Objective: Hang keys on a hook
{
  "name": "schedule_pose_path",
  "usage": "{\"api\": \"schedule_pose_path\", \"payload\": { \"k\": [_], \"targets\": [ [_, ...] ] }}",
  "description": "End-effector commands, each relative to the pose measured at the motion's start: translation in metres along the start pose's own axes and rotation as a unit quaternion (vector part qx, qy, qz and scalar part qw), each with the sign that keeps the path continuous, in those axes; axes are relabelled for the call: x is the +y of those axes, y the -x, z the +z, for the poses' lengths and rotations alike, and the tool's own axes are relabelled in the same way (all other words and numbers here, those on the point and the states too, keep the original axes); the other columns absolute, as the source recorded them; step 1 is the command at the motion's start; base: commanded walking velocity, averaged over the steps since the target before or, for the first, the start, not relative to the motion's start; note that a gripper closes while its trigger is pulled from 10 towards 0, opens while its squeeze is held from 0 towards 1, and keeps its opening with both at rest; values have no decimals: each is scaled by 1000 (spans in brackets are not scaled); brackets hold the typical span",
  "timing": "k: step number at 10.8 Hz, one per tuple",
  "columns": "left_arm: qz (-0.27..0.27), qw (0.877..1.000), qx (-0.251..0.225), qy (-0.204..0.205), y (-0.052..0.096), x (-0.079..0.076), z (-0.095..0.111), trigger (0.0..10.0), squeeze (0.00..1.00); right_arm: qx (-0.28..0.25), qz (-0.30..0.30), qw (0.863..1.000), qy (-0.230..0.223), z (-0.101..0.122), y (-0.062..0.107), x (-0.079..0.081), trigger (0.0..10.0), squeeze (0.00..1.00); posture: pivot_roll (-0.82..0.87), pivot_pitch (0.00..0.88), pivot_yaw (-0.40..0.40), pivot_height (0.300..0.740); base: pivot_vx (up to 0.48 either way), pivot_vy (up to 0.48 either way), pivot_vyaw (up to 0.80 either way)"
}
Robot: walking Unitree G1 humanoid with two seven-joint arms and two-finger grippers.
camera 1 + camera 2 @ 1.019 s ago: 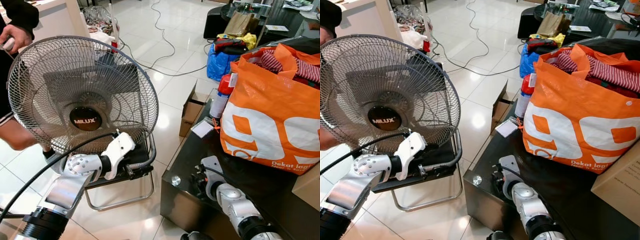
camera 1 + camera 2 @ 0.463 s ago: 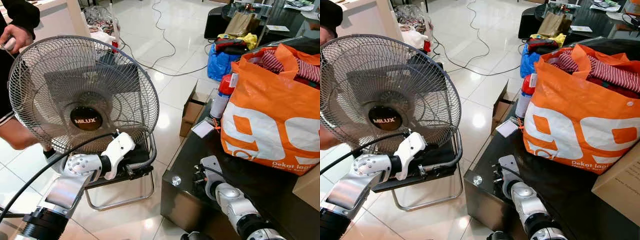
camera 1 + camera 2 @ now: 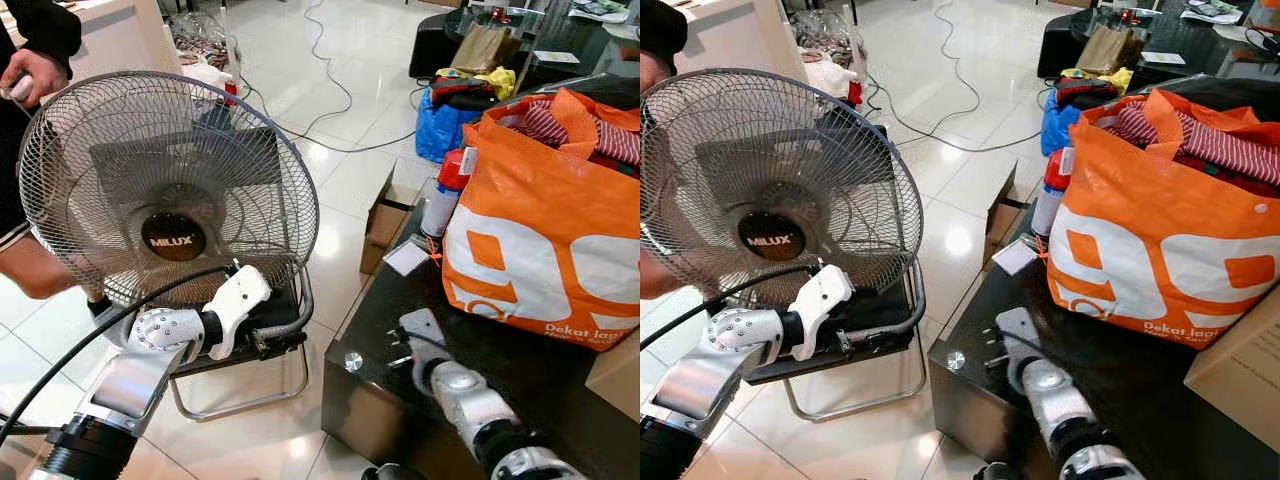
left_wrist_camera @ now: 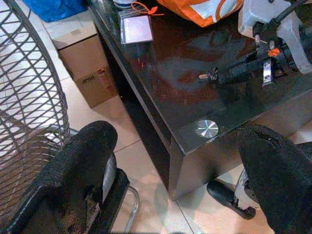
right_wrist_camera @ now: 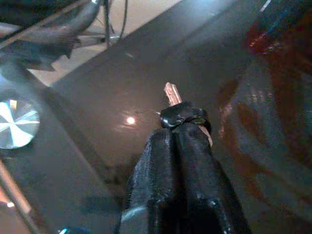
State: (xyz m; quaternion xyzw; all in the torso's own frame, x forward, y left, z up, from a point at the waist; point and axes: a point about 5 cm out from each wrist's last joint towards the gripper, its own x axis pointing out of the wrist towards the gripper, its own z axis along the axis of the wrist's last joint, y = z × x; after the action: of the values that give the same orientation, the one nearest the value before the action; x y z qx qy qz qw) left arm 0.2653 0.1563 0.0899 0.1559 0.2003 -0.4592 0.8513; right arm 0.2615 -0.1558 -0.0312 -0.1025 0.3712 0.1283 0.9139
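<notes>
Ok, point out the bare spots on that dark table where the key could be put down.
The dark table is bare along its near edge, between the round metal stud at the corner and the orange bag, under the right gripper shut on the key. The far end is crowded: white card, spray can and bag close together.

Glossy white tile floor (image 3: 340, 190), dark glass table (image 3: 400, 300), fan (image 3: 170, 190).

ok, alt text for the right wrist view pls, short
The right gripper, its two black fingers shut on a key with a black head, holds it just above a dark glossy table, silver blade pointing away from the camera. A round metal cap sits on the table corner, with an orange reflection at the far side.
</notes>
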Motion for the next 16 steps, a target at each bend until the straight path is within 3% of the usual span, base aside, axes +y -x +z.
{"api": "schedule_pose_path", "payload": {
  "k": [1, 4, 8, 9, 10, 11, 12, 14, 16],
  "targets": [
    [-1, 1000, 3, -9, 0, 2, 2, 10000, 0, 34, -14, 999, -2, -13, 2, -9, 1059, 0, -63, 0, 24, 740, 0, 0, 0],
    [-4, 1000, 3, -8, -2, 1, 2, 10000, 0, 58, 0, 998, 4, -33, 17, -33, 0, 0, -69, 0, 25, 740, 0, 0, 0],
    [-20, 1000, 7, -4, -1, -2, 0, 10000, 0, 86, 28, 996, 9, -66, 43, -42, 0, 0, -78, 0, 32, 740, 0, 0, 0],
    [-51, 999, 5, 4, 0, -6, 1, 10000, 0, 52, 26, 998, -9, -62, 45, -42, 4196, 0, -78, 0, 32, 740, 0, 0, 0],
    [-74, 997, 2, 10, 2, -9, 2, 10000, 0, 29, 27, 999, -13, -55, 46, -41, 10000, 0, -78, 0, 32, 740, 0, 0, 0],
    [-91, 996, -2, 17, 4, -12, 3, 10000, 0, 14, 30, 999, -25, -48, 45, -37, 10000, 196, -85, 0, 35, 740, 0, 0, 0],
    [-97, 995, -3, 19, 5, -12, 4, 10000, 0, 8, 35, 999, -22, -46, 45, -36, 10000, 1000, -84, 0, 33, 740, 0, 0, 0],
    [-106, 994, -2, 23, 6, -12, 4, 10000, 0, -8, 51, 999, -11, -36, 48, -29, 10000, 1000, -85, 0, 32, 740, 0, 0, 0],
    [-108, 994, -2, 23, 5, -12, 5, 10000, 0, -35, 21, 999, -14, -25, 47, -28, 10000, 1000, -87, 0, 34, 740, 0, 0, 0]
  ]
}}
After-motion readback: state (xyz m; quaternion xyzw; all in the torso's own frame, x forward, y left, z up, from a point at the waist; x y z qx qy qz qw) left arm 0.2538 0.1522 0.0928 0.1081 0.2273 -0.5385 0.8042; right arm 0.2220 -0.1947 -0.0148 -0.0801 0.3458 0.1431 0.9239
